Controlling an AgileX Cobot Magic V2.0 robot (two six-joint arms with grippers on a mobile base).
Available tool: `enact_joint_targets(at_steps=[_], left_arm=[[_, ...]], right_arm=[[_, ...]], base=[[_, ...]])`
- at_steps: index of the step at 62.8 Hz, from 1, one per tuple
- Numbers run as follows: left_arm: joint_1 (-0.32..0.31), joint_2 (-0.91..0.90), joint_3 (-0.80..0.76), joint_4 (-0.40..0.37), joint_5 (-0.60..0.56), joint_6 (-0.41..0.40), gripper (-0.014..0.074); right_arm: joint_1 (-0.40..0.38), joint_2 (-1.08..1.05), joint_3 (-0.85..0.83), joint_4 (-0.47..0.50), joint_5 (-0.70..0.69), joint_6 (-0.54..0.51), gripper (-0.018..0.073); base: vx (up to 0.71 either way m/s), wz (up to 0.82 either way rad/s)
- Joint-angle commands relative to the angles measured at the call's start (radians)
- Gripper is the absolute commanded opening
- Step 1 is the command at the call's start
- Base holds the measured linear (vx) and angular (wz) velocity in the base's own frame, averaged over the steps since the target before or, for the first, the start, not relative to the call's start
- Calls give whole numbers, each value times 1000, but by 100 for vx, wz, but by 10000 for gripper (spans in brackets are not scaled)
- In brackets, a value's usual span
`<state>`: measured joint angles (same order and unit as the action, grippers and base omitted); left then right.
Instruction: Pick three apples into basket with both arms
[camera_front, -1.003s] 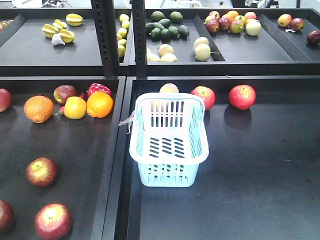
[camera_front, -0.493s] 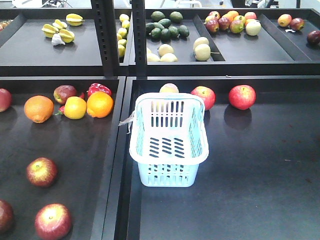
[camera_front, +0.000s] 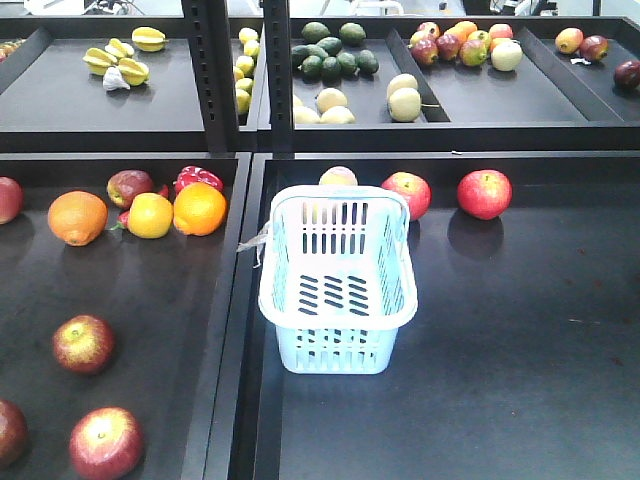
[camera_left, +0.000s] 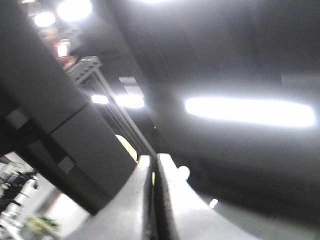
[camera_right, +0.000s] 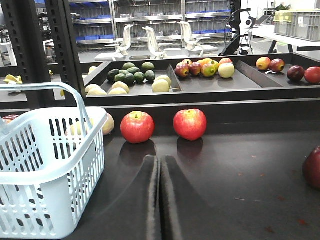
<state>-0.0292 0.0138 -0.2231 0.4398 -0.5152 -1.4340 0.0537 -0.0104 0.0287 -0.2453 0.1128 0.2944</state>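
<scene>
The pale blue basket (camera_front: 338, 352) stands empty on the right tray, and its wall (camera_right: 30, 200) fills the left of the right wrist view. Three dark red apples lie at the front of the left tray (camera_front: 83, 343) (camera_front: 106, 442) (camera_front: 10, 430). Two brighter red apples (camera_front: 407, 193) (camera_front: 485, 193) sit behind the basket, also visible from the right wrist camera (camera_right: 137, 126) (camera_right: 190, 124). My right gripper (camera_right: 160, 159) is shut and empty, low over the tray, right of the basket. My left gripper (camera_left: 154, 161) is shut, facing blurred dark shelving. Neither arm shows in the front view.
Oranges (camera_front: 77, 217) (camera_front: 200, 208), a yellow fruit (camera_front: 150, 215) and another red apple (camera_front: 130, 186) lie at the back of the left tray. A raised divider (camera_front: 240, 330) separates the two trays. The upper shelf (camera_front: 500, 100) holds avocados, pears and mixed fruit. A dark apple (camera_right: 312, 167) sits at the right edge.
</scene>
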Motion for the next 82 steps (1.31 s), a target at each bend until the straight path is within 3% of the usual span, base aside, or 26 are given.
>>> enact_joint_targets(at_steps=[1,6,14,22,34,40,55,68,82], left_arm=[[-3,89,-148,228,25,-18,-6],[-3,172,-239,375,32,-21,-6],[-3,321,-347,514,27,-92,5],[-3,502,-427,685,-86,-153,49],[-3,784,-573,971,-326,-202,207],[-3,932,-677,1068,-393,-202,318],[-3,1265,-942,1207,-480,-201,531],[-27,1504,-1208,1334,-585,-229,544],[-82,1719,-1429,1333,-625,-236,544]], right_arm=[[-5,-11,13,-13,-73,0,-4],[-5,-11,13,-13,-73,0,-4],[-5,-11,13,-13,-73,0,-4],[-5,-11,13,-13,-73,0,-4],[-5,-11,13,-13,-73,0,-4],[-5,-11,13,-13,-73,0,-4],[-5,-11,13,-13,-73,0,-4],[-5,-11,13,-13,-73,0,-4],[-5,-11,13,-13,-73,0,-4]], base=[[0,0],[0,0],[0,0],[0,0],[0,0],[0,0],[0,0],[0,0],[0,0]])
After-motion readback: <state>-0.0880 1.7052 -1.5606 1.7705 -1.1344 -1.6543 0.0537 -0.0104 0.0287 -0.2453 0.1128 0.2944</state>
